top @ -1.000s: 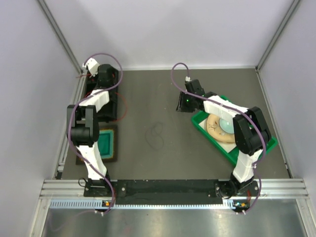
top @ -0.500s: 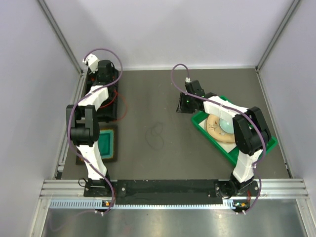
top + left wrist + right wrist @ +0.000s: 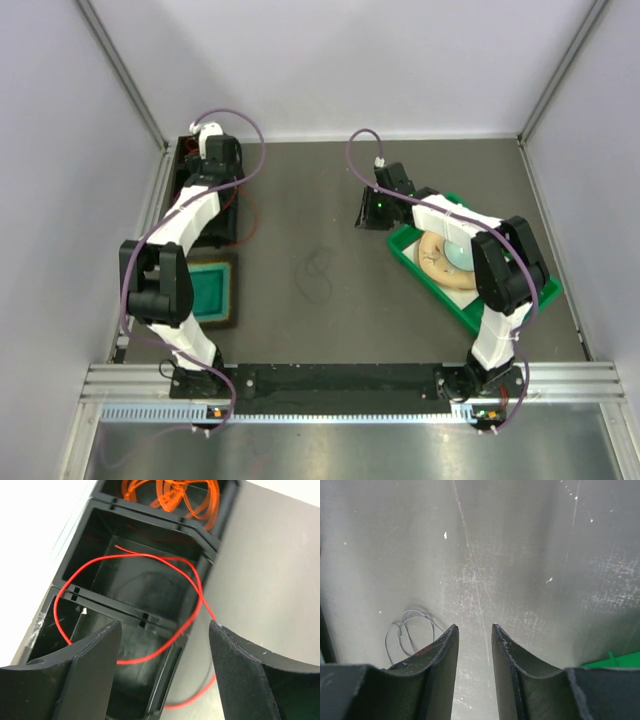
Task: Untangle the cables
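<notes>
At the upper left of the overhead frame, the left gripper [image 3: 165,627] hangs over a black divided bin [image 3: 150,524] at the table's edge. Its fingers are spread wide and nothing is pinched between them. In the wrist view a thin red cable [image 3: 192,587] loops through the middle compartment, crosses the divider into the nearer one, then spills over the right-hand wall onto the table. A bundle of orange cables [image 3: 170,495] already fills the compartment at the top of that frame. A thin dark cable [image 3: 318,272] lies in a loose curl at the centre of the overhead view, well apart from the bin. The right gripper [image 3: 475,630] hovers just right of centre, its jaws only narrowly parted and nothing between them.

The step in hand appears to be untangling the red cable, and it looks half done. To finish cleanly, the left arm should lift straight up so neither finger hooks the loop. It could then pinch the strand where it crosses the right wall and feed the trailing tail inside. Dragging it sideways could pull the whole loop back out.
</notes>
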### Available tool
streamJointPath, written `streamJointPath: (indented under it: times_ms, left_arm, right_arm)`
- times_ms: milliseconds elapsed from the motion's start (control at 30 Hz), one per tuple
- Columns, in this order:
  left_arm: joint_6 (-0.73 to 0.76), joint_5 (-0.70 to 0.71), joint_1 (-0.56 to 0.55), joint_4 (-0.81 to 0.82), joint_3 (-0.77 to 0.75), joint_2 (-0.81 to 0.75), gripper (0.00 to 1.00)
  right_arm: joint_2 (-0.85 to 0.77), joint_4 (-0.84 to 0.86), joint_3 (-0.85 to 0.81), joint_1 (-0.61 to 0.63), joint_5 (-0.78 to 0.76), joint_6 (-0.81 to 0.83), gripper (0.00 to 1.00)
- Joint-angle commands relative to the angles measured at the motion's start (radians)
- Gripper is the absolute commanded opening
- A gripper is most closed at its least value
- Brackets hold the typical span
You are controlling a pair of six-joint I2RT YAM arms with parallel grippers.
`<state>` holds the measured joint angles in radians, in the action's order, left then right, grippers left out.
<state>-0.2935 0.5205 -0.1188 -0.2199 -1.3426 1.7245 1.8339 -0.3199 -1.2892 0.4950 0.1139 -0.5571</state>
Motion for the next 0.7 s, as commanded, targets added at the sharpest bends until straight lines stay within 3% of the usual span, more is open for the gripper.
streamJointPath:
  times_ms: [0,67,233,367,567,667]
  left_arm:
    - [0.136,-0.076,-0.004,-0.125,-0.039,-0.039,0.77]
    - [0.055,-0.015,-0.001,-0.271,-0.087,-0.025,0.76]
    - [-0.174,0.075,0.014,-0.329,-0.032,-0.071,0.71]
    - [-0.393,0.01,0.08,-0.334,0.02,-0.083,0.69]
    - [-0.553,-0.019,0.162,-0.3,0.08,-0.062,0.68]
    - [-0.544,-0.031,0.177,-0.254,0.095,-0.057,0.68]
  right_arm:
    - [-0.009,0.042,-0.002,0.0,0.03,-0.015,0.33]
    - [-0.016,0.039,-0.002,-0.001,0.027,-0.012,0.33]
    - [-0.021,0.039,0.001,0.001,0.023,-0.01,0.33]
    - [-0.019,0.042,0.001,0.001,0.033,-0.012,0.33]
    - [-0.025,0.035,0.001,0.002,0.03,-0.007,0.33]
    - [-0.027,0.033,0.002,0.002,0.029,-0.007,0.33]
